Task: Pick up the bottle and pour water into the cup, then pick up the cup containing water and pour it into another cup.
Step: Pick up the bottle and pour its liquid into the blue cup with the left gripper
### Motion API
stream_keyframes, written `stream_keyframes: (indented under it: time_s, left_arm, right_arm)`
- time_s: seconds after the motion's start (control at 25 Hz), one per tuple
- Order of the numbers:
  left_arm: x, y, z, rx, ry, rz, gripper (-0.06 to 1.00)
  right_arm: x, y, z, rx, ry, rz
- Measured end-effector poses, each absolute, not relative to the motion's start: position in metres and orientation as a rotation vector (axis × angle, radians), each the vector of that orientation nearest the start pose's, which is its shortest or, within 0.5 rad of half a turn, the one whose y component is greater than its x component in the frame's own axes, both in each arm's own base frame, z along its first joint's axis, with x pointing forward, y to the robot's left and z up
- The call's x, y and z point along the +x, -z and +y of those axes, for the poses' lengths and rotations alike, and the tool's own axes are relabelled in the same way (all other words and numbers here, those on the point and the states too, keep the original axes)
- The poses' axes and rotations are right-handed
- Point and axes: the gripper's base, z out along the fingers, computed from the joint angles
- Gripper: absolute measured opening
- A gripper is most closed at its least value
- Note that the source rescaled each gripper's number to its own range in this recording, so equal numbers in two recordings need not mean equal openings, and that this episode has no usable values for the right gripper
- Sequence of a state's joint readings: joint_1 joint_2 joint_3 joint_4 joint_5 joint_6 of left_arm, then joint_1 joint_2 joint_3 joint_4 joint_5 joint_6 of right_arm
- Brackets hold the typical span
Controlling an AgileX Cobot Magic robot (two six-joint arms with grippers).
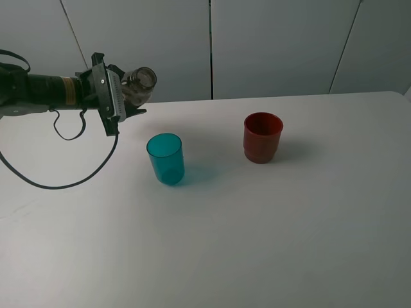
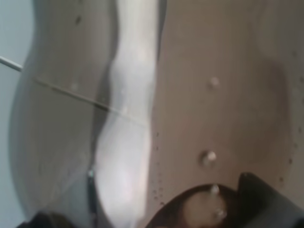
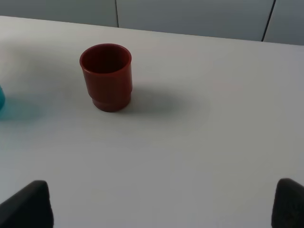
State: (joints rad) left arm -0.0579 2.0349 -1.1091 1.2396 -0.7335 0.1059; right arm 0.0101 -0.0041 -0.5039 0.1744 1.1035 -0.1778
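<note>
The bottle (image 1: 140, 82) hangs tipped above the table (image 1: 289, 244).
High view: the left gripper (image 1: 125, 96) is clamped on it, up left of the teal cup (image 1: 166, 158); the red cup (image 1: 262, 136) stands well apart. Left wrist: the bottle fills the frame. Right wrist: the right gripper (image 3: 159, 209) has its 2 fingers (image 3: 28, 206) spread wide, red cup ahead.

White matte table (image 1: 270, 250) spans the foreground. Pale grey wall panels (image 1: 276, 45) stand behind, divided by dark seams (image 1: 210, 48). Lighting even; shadows soft.

Soft even light, faint shadows right of the teal cup (image 1: 166, 158) and red cup (image 1: 262, 137); left wrist view blurred.
</note>
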Motion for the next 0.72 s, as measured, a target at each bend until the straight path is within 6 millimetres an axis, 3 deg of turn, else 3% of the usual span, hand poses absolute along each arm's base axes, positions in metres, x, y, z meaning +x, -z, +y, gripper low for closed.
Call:
stream_keyframes:
  time_s: [0.72]
  left_arm:
    - [0.3996,-0.1480,-0.0817,1.685,-0.198,1.100,0.02]
  right_arm:
    - [-0.0086,-0.2759,0.0140,-0.207,-0.107,2.058]
